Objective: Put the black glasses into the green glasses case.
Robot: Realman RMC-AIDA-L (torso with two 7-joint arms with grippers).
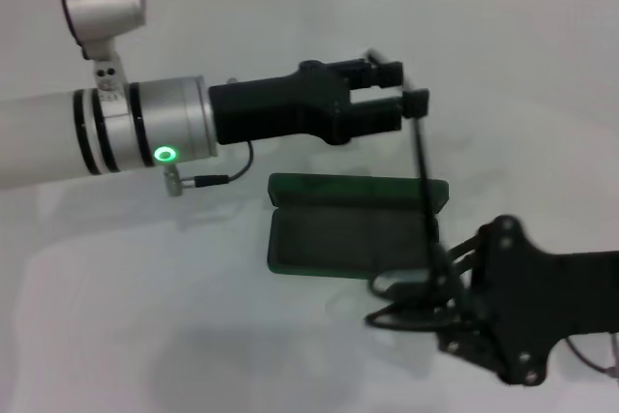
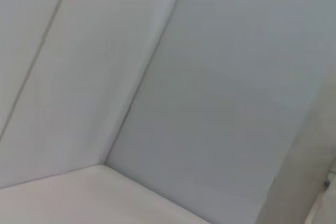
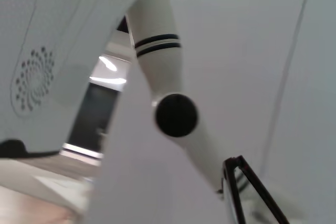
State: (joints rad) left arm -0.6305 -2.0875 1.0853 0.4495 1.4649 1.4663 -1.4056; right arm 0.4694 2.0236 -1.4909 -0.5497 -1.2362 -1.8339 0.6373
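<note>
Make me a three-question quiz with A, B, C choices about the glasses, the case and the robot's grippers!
1. Where is the dark green rectangular hinged glasses case?
A. on the white table
B. in a gripper
C. on the floor

2. What colour is the light on the left arm?
A. red
B. blue
C. green

3. The case is:
A. shut
B. open
C. upside down

Answers: 1 A, it lies on the white table between the left gripper and right gripper. 2 C, the small light glows green. 3 B, its lid is folded back while the right gripper holds the thin black-framed glasses above it.
</note>
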